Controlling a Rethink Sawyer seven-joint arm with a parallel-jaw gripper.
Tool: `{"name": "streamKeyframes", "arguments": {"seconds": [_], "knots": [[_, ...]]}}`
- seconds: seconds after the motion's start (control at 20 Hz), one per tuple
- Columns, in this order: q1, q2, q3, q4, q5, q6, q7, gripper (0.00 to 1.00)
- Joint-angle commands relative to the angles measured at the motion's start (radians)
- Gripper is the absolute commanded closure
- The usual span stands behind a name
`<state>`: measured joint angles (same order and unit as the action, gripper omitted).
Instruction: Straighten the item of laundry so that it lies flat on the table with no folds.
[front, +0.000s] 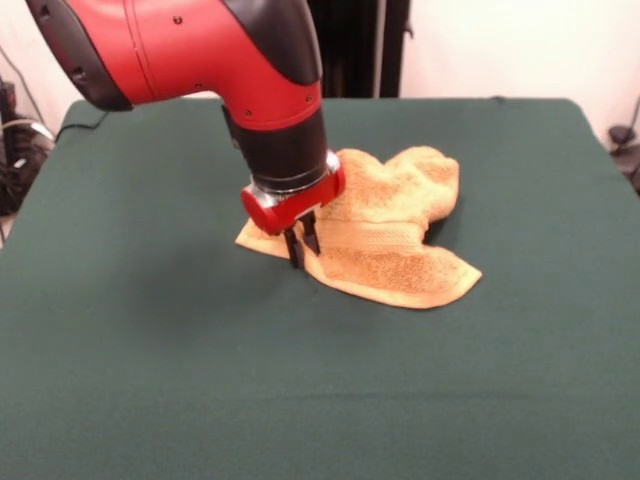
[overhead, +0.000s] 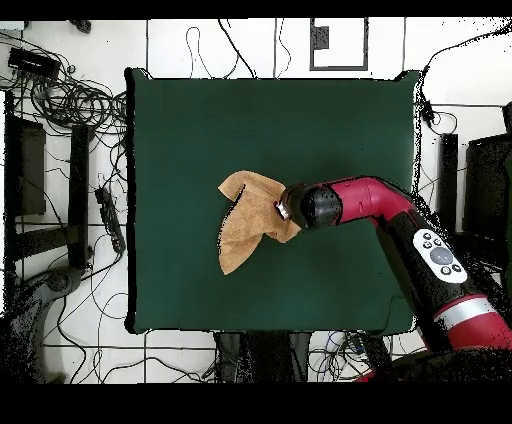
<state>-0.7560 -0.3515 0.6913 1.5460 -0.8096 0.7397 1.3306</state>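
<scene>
The item of laundry (front: 395, 235) is a golden-orange terry towel lying crumpled near the middle of the table (front: 150, 350). Its far part is bunched into folds and a flatter flap with a woven band points toward the camera. My gripper (front: 302, 247) stands straight down at the towel's left corner, its two dark fingers close together and pinching the cloth edge at table level. From overhead the towel (overhead: 246, 228) is a bent, folded shape on the green table (overhead: 200, 130). The arm's wrist (overhead: 312, 205) covers its right edge and hides the fingers.
The red arm (overhead: 400, 215) reaches in over the table from the lower right of the overhead view. Cables (overhead: 70, 100) and dark equipment lie on the floor around the table edges.
</scene>
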Motion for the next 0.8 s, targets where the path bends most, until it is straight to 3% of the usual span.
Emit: {"name": "streamKeyframes", "arguments": {"seconds": [0.05,0.55,0.8], "knots": [[0.036,0.022,0.113,-0.185,-0.039,0.039,-0.382,1.0],[0.046,0.031,0.141,-0.242,-0.043,0.108,-0.462,1.0],[0.067,-0.035,0.08,-0.219,-0.056,0.073,-0.242,1.0]]}}
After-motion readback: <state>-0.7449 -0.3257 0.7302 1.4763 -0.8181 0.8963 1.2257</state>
